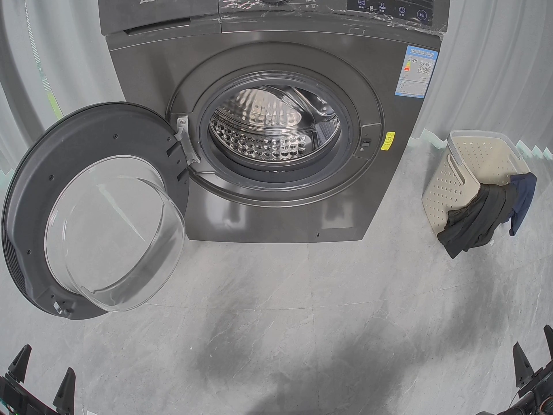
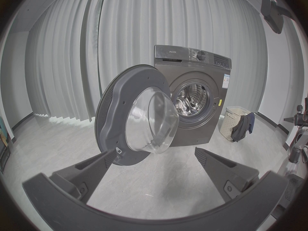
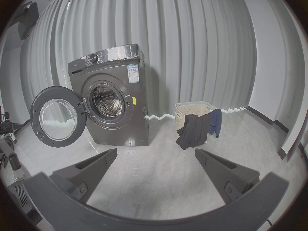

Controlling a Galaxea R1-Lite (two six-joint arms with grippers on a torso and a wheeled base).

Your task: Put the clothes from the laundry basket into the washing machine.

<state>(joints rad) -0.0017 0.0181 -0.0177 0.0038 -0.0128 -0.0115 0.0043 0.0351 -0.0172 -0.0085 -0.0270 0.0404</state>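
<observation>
Since neither arm has picked anything up yet, the step in hand looks like the first grab from the basket, so here's how I'd go about it. The washing machine sits straight ahead on the floor with its door swung wide open to the robot's left, and the drum shows bare metal, so the loading end is ready. The laundry basket stands on the floor just beside the machine's right side, well apart from both arms. A black garment is draped over its front rim and hangs down the outside, and a smaller blue garment hangs over the rim right beside it, touching the black one (can't tell if anything else lies deeper inside). The right tool and left tool both sit low near the robot, jaws spread wide, holding nothing. I'd use the right arm since it's on the basket's side, pinch a thick wad at the rim rather than the dangling tail, and lift high enough that the cloth clears without tipping the basket. Then carry it well inside the drum before letting go, so nothing snags on the door seal.
</observation>
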